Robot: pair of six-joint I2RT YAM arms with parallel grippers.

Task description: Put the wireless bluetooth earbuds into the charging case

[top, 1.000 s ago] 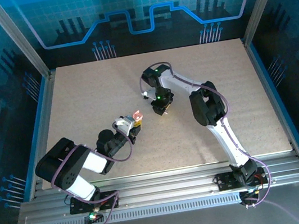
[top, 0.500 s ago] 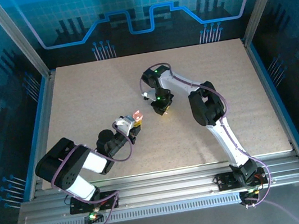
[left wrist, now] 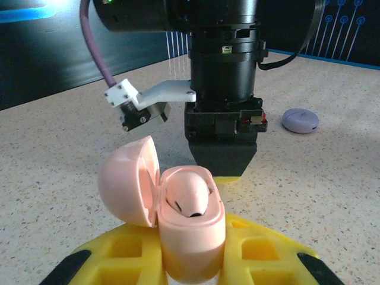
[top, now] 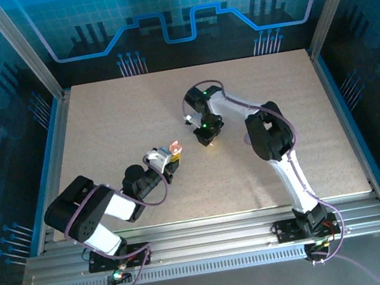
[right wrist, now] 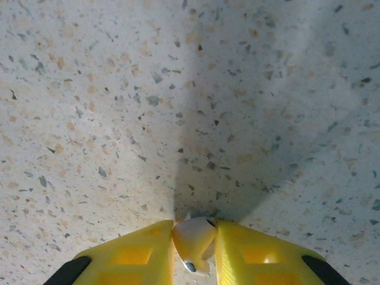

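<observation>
**A:** What does the coming move turn on?

**B:** Over the table (top: 103, 142), the right claw (top: 206, 138) hangs with its tips down. The pink case (top: 174, 147) lies to that claw's left and a little toward the arm bases, near but apart. The left claw (top: 169, 159) carries the case, so I'd judge the right arm is the one to travel.

**A:** How is the case presented?

**B:** In the left wrist view, the left claw (left wrist: 193, 249) has its yellow fingers pressed onto the case body. The lid is swung open to one side and the mouth faces up, with the right claw (left wrist: 225, 175) just beyond it. A seated earbud (left wrist: 190, 199) fills one socket. The rim hides the other socket.

**A:** And the right claw itself?

**B:** Its fingers are almost together, pinching the pale earbud (right wrist: 193, 240) between the tips. The bud's long axis seems to run along the fingers, but I cannot tell which end leads. I also cannot tell whether it touches the table or hangs just above.
</observation>
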